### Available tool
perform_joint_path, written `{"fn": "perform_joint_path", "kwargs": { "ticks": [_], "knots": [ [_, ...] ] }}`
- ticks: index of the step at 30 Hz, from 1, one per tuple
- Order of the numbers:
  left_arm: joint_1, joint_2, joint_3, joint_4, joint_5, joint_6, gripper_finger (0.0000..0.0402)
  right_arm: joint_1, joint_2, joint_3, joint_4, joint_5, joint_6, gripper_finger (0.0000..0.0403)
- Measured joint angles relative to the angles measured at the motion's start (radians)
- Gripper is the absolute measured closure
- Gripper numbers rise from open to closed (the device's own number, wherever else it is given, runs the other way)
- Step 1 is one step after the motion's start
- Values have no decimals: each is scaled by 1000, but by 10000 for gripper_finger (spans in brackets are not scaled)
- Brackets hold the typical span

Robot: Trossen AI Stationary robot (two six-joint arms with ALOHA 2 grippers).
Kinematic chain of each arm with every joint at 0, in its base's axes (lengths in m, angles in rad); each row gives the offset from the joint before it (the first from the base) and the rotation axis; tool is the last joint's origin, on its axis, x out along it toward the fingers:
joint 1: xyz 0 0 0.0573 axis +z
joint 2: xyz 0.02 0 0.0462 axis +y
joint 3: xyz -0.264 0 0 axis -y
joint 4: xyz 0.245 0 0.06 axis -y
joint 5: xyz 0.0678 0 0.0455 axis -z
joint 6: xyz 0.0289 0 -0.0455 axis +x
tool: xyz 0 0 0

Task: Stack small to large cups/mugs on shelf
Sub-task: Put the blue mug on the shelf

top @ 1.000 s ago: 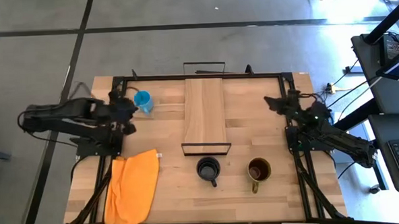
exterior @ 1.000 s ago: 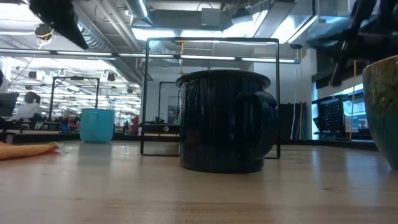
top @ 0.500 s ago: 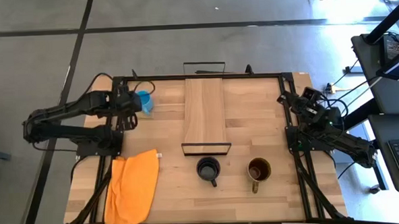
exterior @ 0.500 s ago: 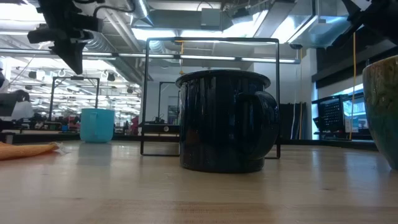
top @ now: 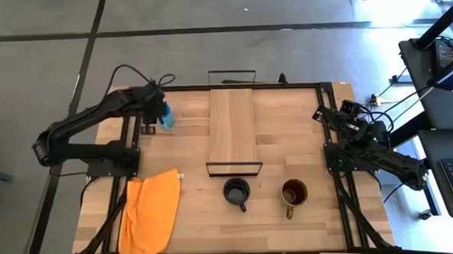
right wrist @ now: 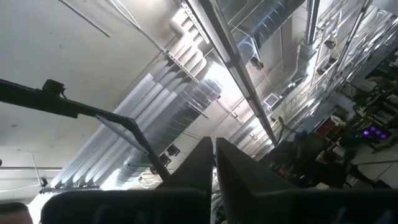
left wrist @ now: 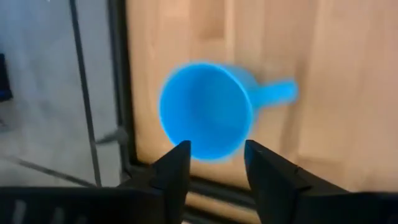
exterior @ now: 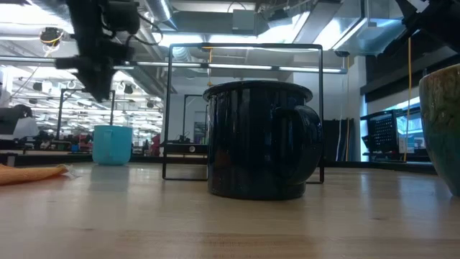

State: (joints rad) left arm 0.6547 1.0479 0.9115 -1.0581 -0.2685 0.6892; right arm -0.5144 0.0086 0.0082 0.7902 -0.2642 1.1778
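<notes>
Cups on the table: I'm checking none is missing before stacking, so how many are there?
3. The light-blue cup sits under the left end effector; the black cup and olive-yellow cup stand past the shelf's end.

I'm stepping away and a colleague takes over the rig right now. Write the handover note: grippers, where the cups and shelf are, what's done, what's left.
Left gripper: open, above the light-blue cup, holding nothing.
Right gripper: shut, empty, raised at the table's right edge, waiting.
Light-blue cup: standing on the table at the far left, left of the shelf.
Black cup: on the table, just in front of the shelf's near end.
Olive-yellow cup: on the table, right of the black one.
Orange cloth: near left.
Done: nothing on the shelf.
Left: place and stack all three cups.
</notes>
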Motion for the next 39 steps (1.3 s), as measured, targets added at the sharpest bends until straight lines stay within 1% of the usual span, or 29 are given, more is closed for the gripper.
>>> {"fn": "perform_joint_path", "kwargs": {
  "ticks": [2,4,5,7,10,13,15,17,20,22,23,27,29,33,39],
  "knots": [
    [7,16,1,41,6,1,235,0,0,0,-1,0,0,379],
    [7,28,6,37,5,-1,222,0,0,0,-3,0,0,379],
    [7,30,7,36,-7,-4,217,0,0,0,-5,0,0,379],
    [7,30,7,29,-65,-16,214,0,0,0,-9,4,-4,379],
    [-2,23,8,27,-159,-95,215,-1,0,0,-11,47,-6,379],
    [-14,23,8,18,-181,-227,215,-1,0,0,-11,82,-10,379],
    [-25,17,8,1,-150,-311,214,-1,0,0,-12,87,-8,379],
    [-37,17,9,-20,-43,-343,214,-1,0,0,-15,87,-8,379],
    [-52,18,9,-74,131,-346,217,-1,0,0,-24,87,-8,379],
    [-61,18,8,-93,185,-322,217,-1,0,0,-30,87,-8,379],
    [-65,18,8,-95,193,-290,216,-1,0,0,-32,87,-8,379],
    [-63,18,8,-85,188,-102,217,-1,0,0,-66,87,-4,379],
    [-55,18,8,-77,179,-44,217,-1,0,0,-81,86,-4,379],
    [-21,36,2,-76,186,-22,216,-1,0,0,-82,79,-4,379],
    [71,73,-62,-45,192,52,221,-1,0,0,-82,78,-4,379]
  ]
}}
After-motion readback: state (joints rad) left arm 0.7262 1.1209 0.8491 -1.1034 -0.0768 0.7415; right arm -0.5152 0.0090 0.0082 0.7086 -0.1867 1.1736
